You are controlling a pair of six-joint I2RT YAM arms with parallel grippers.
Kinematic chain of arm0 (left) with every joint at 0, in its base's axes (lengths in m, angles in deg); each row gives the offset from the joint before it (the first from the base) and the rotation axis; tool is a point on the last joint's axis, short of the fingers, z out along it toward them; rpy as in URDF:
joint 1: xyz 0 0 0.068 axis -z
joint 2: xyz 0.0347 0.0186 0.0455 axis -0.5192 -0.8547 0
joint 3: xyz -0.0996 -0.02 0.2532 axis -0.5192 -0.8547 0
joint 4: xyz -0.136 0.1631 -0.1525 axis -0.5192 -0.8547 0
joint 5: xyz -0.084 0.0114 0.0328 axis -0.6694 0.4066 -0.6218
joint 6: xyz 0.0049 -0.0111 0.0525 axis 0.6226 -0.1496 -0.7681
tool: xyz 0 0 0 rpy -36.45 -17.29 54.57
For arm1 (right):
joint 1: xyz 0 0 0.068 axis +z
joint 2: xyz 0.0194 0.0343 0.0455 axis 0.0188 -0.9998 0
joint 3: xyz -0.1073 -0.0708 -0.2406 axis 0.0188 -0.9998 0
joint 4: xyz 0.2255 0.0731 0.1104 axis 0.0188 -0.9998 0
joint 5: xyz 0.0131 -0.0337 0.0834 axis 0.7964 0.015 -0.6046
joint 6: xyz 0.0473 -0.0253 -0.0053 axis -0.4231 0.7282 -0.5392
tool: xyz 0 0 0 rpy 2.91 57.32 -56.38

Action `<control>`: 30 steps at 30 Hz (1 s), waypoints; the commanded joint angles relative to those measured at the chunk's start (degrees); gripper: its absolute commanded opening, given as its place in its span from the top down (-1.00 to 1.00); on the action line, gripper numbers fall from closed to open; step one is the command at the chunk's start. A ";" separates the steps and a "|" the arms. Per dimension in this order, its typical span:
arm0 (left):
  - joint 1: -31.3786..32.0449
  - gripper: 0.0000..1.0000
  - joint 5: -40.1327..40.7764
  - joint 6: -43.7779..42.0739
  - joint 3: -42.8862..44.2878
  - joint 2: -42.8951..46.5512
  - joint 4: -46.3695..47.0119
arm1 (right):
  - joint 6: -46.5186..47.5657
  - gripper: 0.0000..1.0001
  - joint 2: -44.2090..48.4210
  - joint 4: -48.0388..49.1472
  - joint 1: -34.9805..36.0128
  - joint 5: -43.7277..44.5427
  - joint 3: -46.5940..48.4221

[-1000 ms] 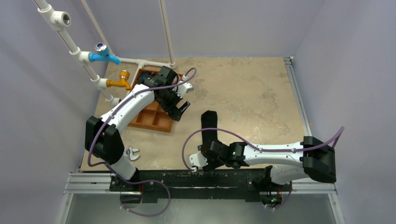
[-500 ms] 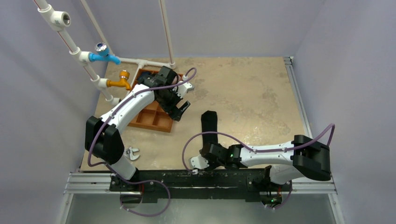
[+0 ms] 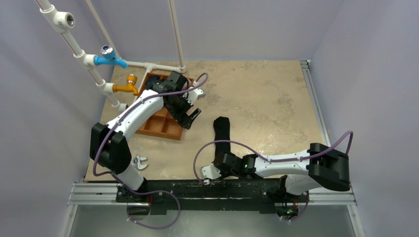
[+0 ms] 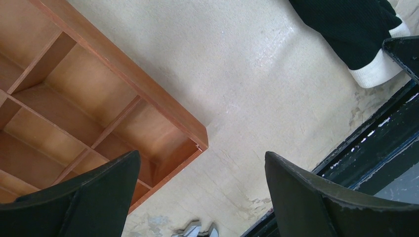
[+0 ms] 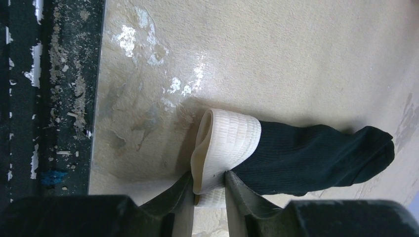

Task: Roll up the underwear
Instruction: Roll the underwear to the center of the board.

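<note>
The underwear (image 3: 222, 129) is a narrow black garment with a white ribbed band, lying stretched on the table's middle. In the right wrist view the black cloth (image 5: 306, 155) runs right from the band (image 5: 230, 138). My right gripper (image 5: 208, 185) is shut on the white band, at the near end by the table's front edge (image 3: 210, 172). My left gripper (image 3: 190, 116) is open and empty, hovering over the corner of the orange-brown compartment tray (image 3: 163, 126). In the left wrist view its jaws (image 4: 202, 197) frame bare table, with the tray (image 4: 99, 89) on the left and the underwear (image 4: 356, 24) at top right.
White pipes with a blue valve (image 3: 109, 57) and an orange valve (image 3: 129, 84) stand at the back left. A small metal part (image 3: 141, 162) lies near the left arm's base. A black rail (image 3: 207, 190) runs along the near edge.
My right arm has drawn in to the left at the elbow and its gripper sits lower at the near edge, still on the band. The underwear's near end has shifted slightly. The left arm has not moved.
</note>
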 commanded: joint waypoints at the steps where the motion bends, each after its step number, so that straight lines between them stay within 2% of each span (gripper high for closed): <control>1: -0.18 -0.91 -1.35 -1.32 -0.67 2.40 0.67 | -0.61 0.54 -1.21 1.65 -0.24 0.50 -1.37; 9: -0.13 -0.90 -2.14 -1.56 -1.35 3.44 0.80 | -0.81 0.99 -0.24 0.67 -1.70 0.17 -0.31; 19: -0.28 -0.91 -6.01 -1.96 -5.32 7.51 3.63 | -2.05 1.00 4.13 -7.38 -11.68 -13.63 6.42; 30: -3.93 -0.91 -12.69 0.45 -13.37 13.60 11.30 | -2.81 1.00 -0.67 -15.76 -27.34 -35.65 15.46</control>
